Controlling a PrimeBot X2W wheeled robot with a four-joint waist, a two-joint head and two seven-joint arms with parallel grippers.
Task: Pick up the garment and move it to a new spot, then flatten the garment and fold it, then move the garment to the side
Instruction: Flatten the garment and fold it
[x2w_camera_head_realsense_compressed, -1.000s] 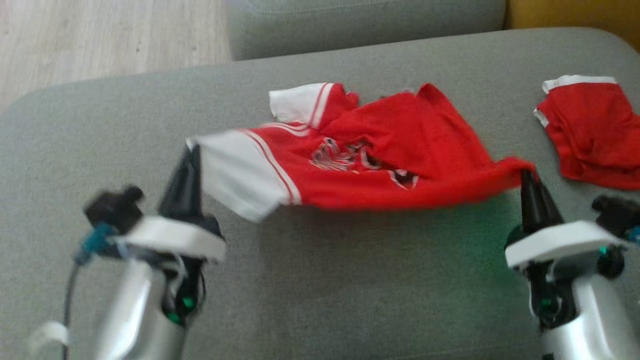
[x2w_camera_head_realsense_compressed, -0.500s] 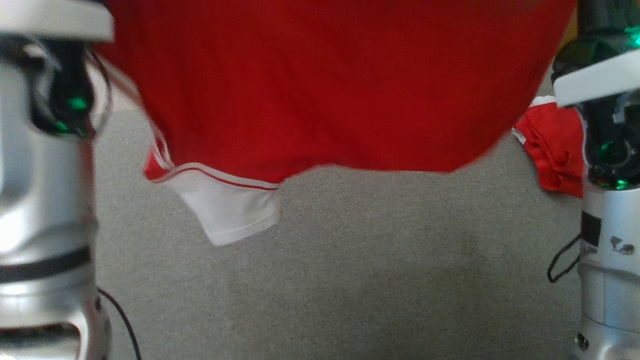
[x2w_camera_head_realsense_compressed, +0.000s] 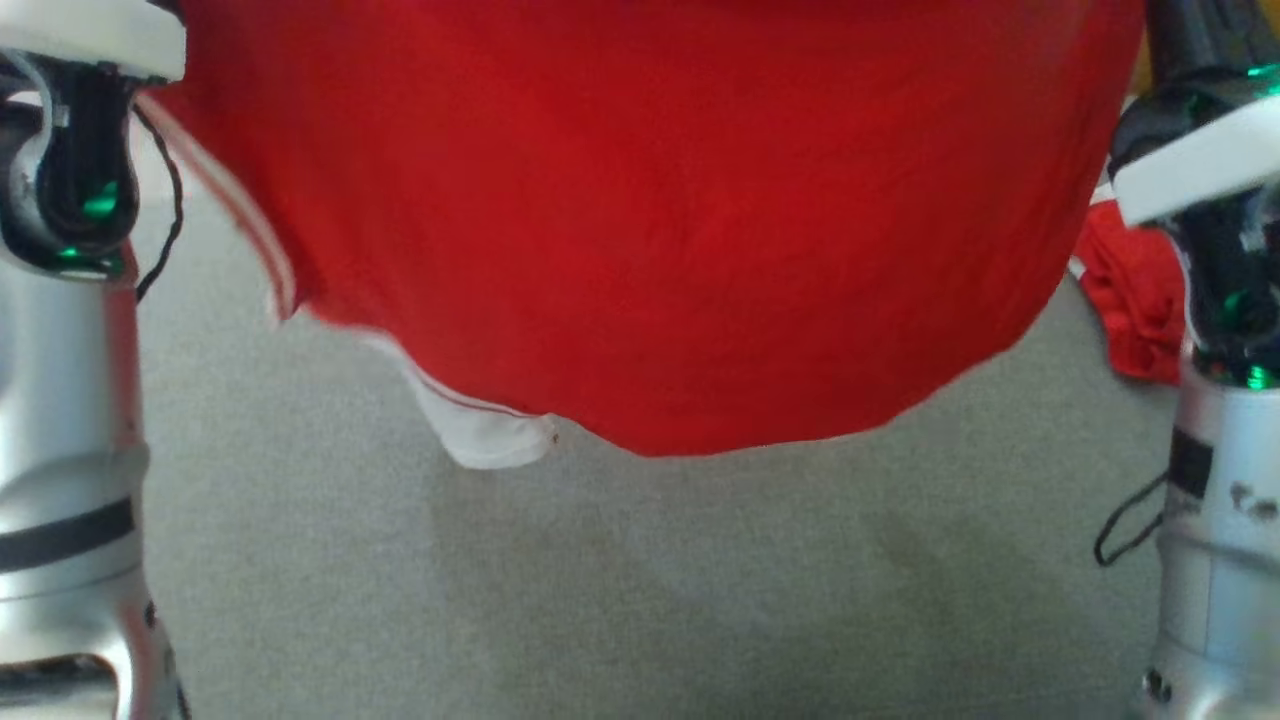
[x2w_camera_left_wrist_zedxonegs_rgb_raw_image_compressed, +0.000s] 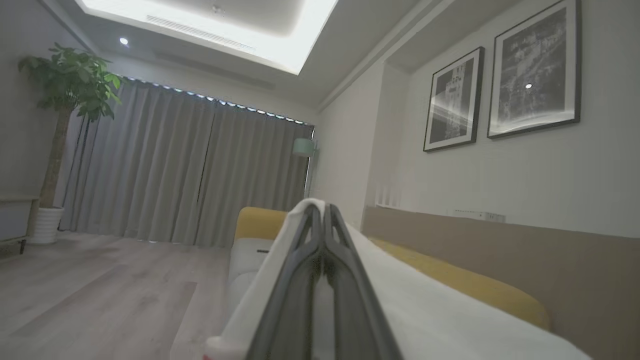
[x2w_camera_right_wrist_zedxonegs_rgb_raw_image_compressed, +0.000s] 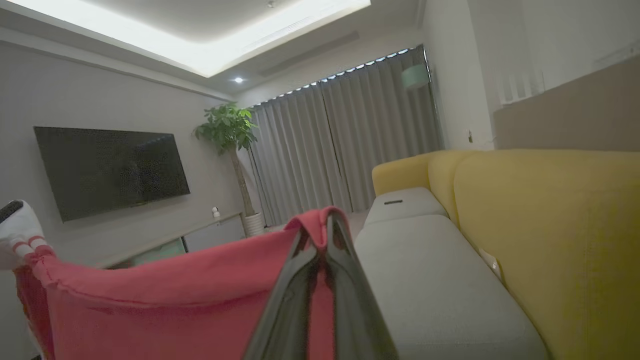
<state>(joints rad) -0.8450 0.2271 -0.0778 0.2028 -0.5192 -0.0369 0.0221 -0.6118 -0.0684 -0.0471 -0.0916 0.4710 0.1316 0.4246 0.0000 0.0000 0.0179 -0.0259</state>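
Hanging garment: you have the red short-sleeved shirt with white striped sleeves (x2w_camera_head_realsense_compressed: 650, 250) spread in the air between both arms, above the grey fabric sofa seat (x2w_camera_head_realsense_compressed: 640, 600); its lower edge sags in a curve.
Loose part: one white sleeve (x2w_camera_head_realsense_compressed: 490, 445) dangles below the red hem, toward the left arm.
Left side: your left gripper (x2w_camera_left_wrist_zedxonegs_rgb_raw_image_compressed: 320, 210) has its jaws pinched together on white fabric of the shirt.
Right side: your right gripper (x2w_camera_right_wrist_zedxonegs_rgb_raw_image_compressed: 327, 220) has its jaws pinched together on a red corner of the shirt.
Nearby: a second crumpled red garment with white trim (x2w_camera_head_realsense_compressed: 1135, 300) lies on the seat, beside the right arm.
Room: a yellow sofa backrest (x2w_camera_right_wrist_zedxonegs_rgb_raw_image_compressed: 550, 225), long grey curtains (x2w_camera_left_wrist_zedxonegs_rgb_raw_image_compressed: 190, 175), a leafy potted plant (x2w_camera_left_wrist_zedxonegs_rgb_raw_image_compressed: 70, 85), a dark wall-mounted screen (x2w_camera_right_wrist_zedxonegs_rgb_raw_image_compressed: 110, 167) and two framed black-and-white pictures (x2w_camera_left_wrist_zedxonegs_rgb_raw_image_compressed: 500, 90).
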